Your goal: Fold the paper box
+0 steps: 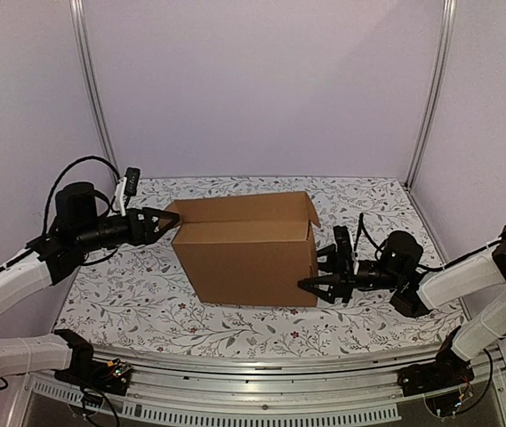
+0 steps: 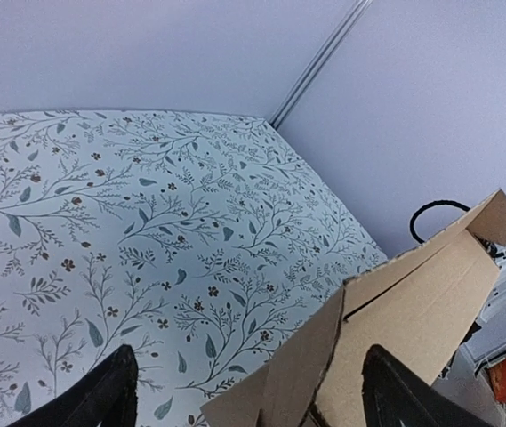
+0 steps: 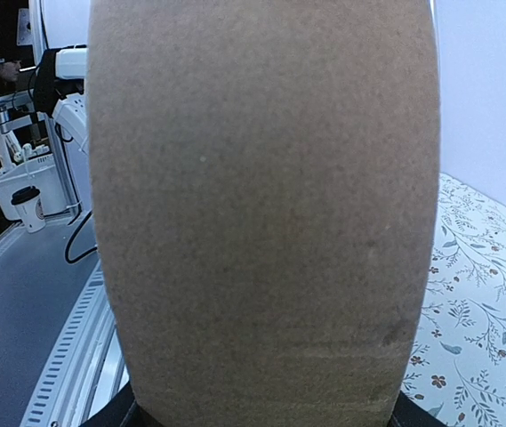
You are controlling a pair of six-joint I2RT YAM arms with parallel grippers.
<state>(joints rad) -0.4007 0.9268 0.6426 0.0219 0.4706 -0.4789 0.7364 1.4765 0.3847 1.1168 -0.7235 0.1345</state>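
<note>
Between the fingers [image 2: 101,396] of the left gripper [image 2: 248,378] we note a wide gap. The jaws are spread, and a brown cardboard flap [image 2: 413,294] reaches in between them, close against one finger and clear of the other. In the top view this gripper sits at the upper left corner of the paper box [image 1: 244,258], level with its top edge.

The right gripper [image 1: 319,271] is at the box's lower right end. In its wrist view, plain cardboard fills the whole span from one finger to the other, so we read the jaws as closed on the box's narrow end.

The box is held up in the air over the middle of the table, above a floral cloth [image 1: 146,302], with a top flap raised along its far edge. Both arms reach inward from the sides. Pale walls [image 1: 261,80] enclose the table.
</note>
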